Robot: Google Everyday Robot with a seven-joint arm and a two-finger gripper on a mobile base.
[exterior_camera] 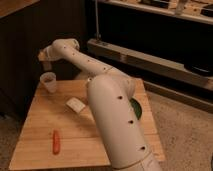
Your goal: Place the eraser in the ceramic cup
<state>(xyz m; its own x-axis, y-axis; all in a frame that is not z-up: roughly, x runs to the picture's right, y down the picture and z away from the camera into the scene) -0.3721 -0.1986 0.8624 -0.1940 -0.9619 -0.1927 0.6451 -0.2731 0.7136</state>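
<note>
Eraser [75, 104] on table, gripper [47, 65] above ceramic cup [48, 81]

Count on wooden desk [40, 137] | ceramic cup [48, 81] ×1, far-left corner | gripper [47, 64] ×1, above cup | pale eraser [76, 104] ×1, centre | orange-red stick [56, 142] ×1, near edge | green bowl [135, 108] ×1, right edge, mostly hidden

Gripper [47, 64]: pale grey-white, above far-left table corner, over cup.
Small tapering ceramic cup [48, 82]: pale off-white.
Flat block eraser [76, 105]: cream-white.
Light wooden slatted table [35, 130]: honey tan, plank lines visible.
Slim orange-red stick-shaped item [56, 142]: uniform orange-red.
Wide green bowl [136, 108]: dark green.
White robot arm [112, 115]: dotted with small dark holes.
</note>
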